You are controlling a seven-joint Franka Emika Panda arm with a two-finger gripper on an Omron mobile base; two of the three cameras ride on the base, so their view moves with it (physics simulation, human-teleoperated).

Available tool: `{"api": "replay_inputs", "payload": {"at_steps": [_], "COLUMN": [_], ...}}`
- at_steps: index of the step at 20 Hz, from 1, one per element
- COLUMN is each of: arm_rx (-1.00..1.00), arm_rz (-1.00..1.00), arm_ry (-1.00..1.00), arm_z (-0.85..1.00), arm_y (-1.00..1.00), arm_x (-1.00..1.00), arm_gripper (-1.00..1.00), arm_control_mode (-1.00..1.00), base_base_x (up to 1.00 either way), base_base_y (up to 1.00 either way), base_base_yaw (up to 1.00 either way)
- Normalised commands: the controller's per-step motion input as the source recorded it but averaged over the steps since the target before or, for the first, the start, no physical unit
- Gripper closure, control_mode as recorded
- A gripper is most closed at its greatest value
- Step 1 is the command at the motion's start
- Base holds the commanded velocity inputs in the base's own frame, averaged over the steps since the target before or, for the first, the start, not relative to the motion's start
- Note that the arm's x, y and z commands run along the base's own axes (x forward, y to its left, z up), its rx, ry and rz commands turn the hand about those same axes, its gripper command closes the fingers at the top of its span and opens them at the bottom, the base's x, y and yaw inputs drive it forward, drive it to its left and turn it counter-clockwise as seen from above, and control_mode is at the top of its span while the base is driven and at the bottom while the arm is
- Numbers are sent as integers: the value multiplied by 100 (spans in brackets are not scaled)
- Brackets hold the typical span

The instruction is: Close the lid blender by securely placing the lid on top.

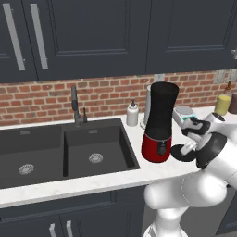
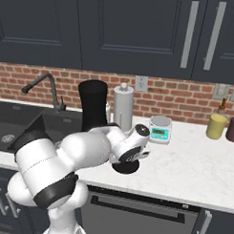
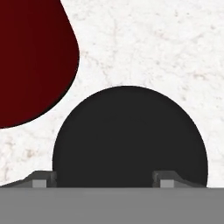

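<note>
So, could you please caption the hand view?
Pincer poised over the black lid beside the red blender.

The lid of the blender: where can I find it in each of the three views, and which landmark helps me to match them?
Left base view: the lid lies on the counter, right of centre, partly behind the hand.
Right base view: it lies below centre, under the hand, near the counter's front edge.
Hand view: it is the black disc at lower centre.
Shared landmark: the blender, with its red base beside the lid.
</note>
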Motion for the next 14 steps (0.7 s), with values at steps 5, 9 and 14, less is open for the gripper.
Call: {"api": "replay_inputs", "payload": {"at_steps": [5, 9, 14], "arm_rx": [0, 0, 0], "arm_rz": [5, 5, 5], "arm_ry": [3, 2, 0], "arm_z": [-14, -17, -29], "arm_y": [-11, -6, 0], "arm_x": [16, 14, 2], "arm_gripper": [-100, -100, -100], "arm_control_mode": [-100, -100, -100], "base_base_x": [0, 0, 0], "base_base_y": [0, 0, 0], "base_base_yaw": [0, 0, 0]}}
